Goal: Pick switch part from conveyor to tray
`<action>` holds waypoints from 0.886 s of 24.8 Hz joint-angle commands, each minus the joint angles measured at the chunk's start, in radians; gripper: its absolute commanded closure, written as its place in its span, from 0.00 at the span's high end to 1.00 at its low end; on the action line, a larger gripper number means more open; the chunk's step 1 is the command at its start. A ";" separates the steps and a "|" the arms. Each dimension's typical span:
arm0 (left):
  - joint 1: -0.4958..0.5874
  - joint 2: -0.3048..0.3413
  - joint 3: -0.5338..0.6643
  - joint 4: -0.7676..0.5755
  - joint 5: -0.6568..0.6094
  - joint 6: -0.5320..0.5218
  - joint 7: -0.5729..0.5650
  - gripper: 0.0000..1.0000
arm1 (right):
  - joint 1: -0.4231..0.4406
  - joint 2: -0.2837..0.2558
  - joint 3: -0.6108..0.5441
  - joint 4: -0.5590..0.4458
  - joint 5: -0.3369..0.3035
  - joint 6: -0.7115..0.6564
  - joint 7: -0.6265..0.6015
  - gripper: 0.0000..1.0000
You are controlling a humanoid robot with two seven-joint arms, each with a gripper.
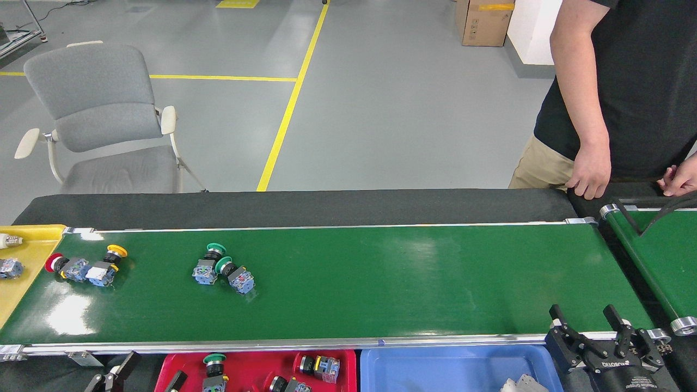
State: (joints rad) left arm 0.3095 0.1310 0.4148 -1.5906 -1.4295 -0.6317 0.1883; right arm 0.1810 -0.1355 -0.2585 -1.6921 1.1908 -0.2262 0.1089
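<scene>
A grey floor crossed by yellow lines filled the room behind the counter. A grey chair with pale armrests stood at the left, a cardboard box sat against the far wall, and a person in a black shirt stood at the right with one hand hanging by the black strip along the far edge.

The conveyor, glossy green between silver rails, ran across the whole width. A yellow tray sat at its left end. On the belt near that end lay a red-capped switch part touching a yellow-capped switch part. Further right, two green-capped switch parts lay together, their grey-blue bodies tipped sideways.

Below the near rail, the left gripper showed only dark fingers at the bottom edge, its jaws spread wide with nothing between them. Just beside it, a green-capped part lay on its side in the red tray, with other parts lying to its right. A blue tray adjoined it. The right gripper hovered by the near rail at the right end, its jaws spread and empty. A second green belt angled away at the far right.
</scene>
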 commanded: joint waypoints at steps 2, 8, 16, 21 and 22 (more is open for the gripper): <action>-0.017 0.025 -0.005 -0.006 -0.003 0.050 0.003 1.00 | -0.014 -0.006 -0.001 -0.015 0.000 -0.005 -0.001 0.99; -0.214 0.091 -0.040 0.170 -0.037 0.033 -0.015 1.00 | -0.051 -0.012 0.004 -0.015 0.000 -0.007 0.000 0.99; -0.440 0.170 -0.053 0.478 -0.109 0.061 -0.015 1.00 | -0.041 -0.009 0.028 -0.009 0.000 -0.005 0.003 0.99; -0.483 0.176 -0.053 0.526 -0.138 0.092 -0.012 0.99 | -0.051 -0.012 0.056 -0.012 0.000 -0.007 0.005 0.99; -0.491 0.180 -0.054 0.535 -0.138 0.092 -0.013 0.99 | -0.051 -0.012 0.056 -0.012 0.000 -0.007 0.005 0.99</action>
State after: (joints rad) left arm -0.1630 0.2921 0.3588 -1.0529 -1.5665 -0.5483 0.1695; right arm 0.1421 -0.1368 -0.2020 -1.6907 1.1908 -0.2310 0.1128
